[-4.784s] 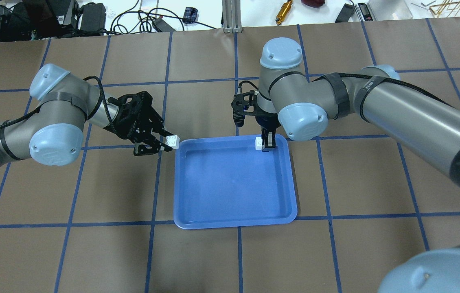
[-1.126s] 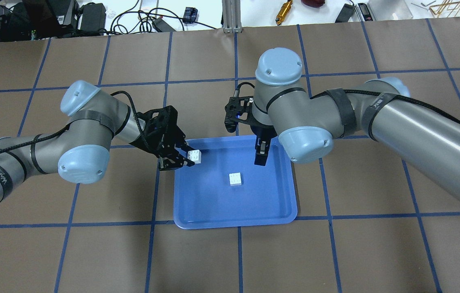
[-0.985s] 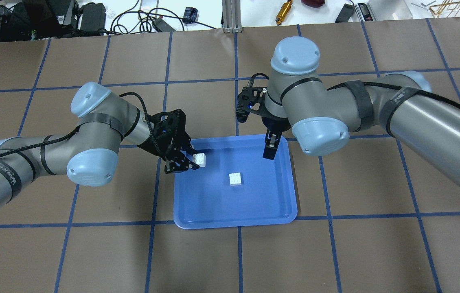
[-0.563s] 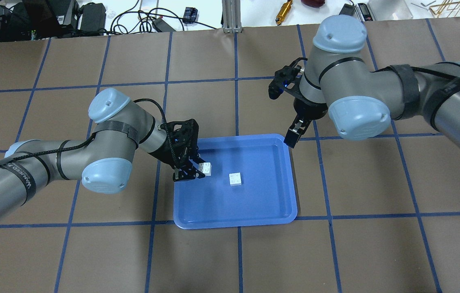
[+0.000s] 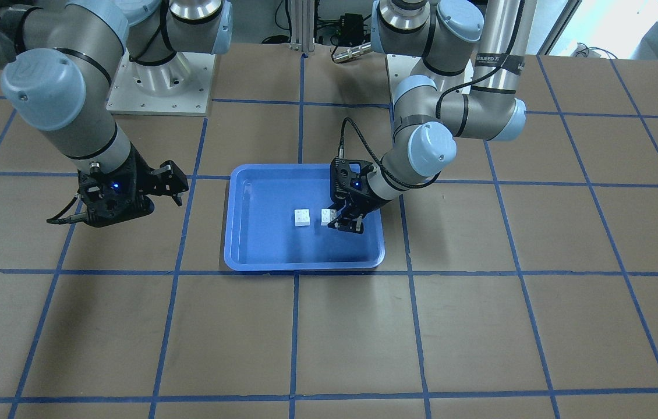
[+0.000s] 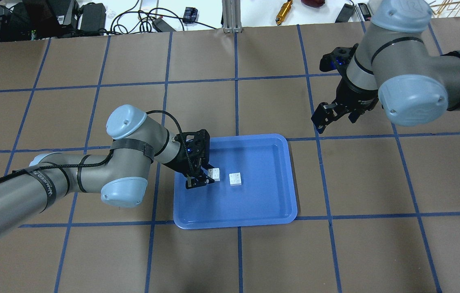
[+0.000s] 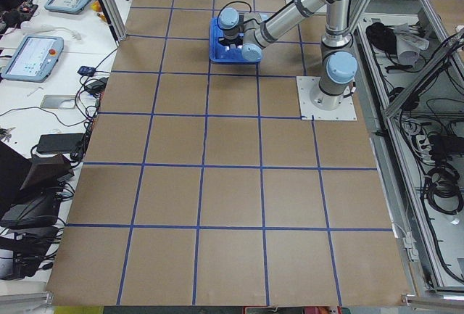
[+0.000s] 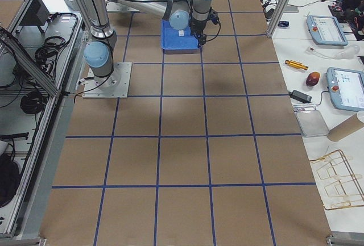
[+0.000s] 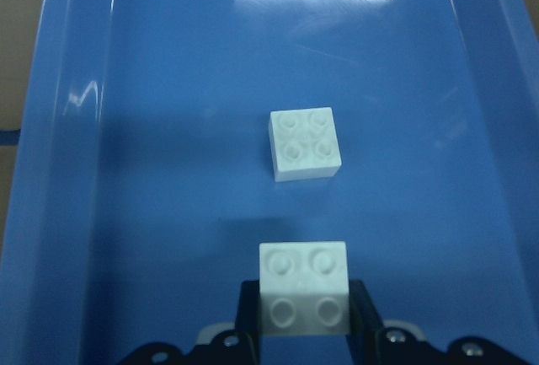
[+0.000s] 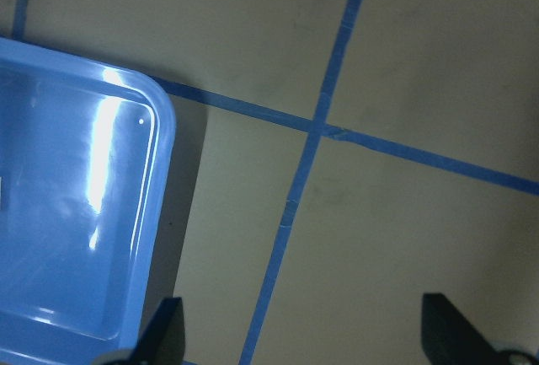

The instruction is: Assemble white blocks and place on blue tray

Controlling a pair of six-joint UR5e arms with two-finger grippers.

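The blue tray (image 6: pixel 254 203) lies at the table's middle. One white block (image 6: pixel 235 179) lies loose, studs up, on the tray's floor. My left gripper (image 6: pixel 204 179) is shut on the other white block (image 6: pixel 214 174) over the tray, just left of the loose one, with a gap between them. The left wrist view shows the held block (image 9: pixel 303 287) between the fingers (image 9: pixel 249 319), the loose block (image 9: pixel 305 143) ahead of it. My right gripper (image 6: pixel 324 118) is open and empty, off the tray beyond its far right corner; its view shows the tray's corner (image 10: pixel 76 213).
The brown table carries a grid of blue tape lines (image 6: pixel 236 81). Cables, tools and boxes (image 6: pixel 161 20) lie past its far edge. In the front-facing view the arm bases (image 5: pixel 160 75) stand at the robot's side, and the tray (image 5: pixel 271 244) sits centrally.
My right gripper let its block go on the tray, then drew back off the tray to the far right. My left gripper carried its block rightward over the tray toward the loose one.
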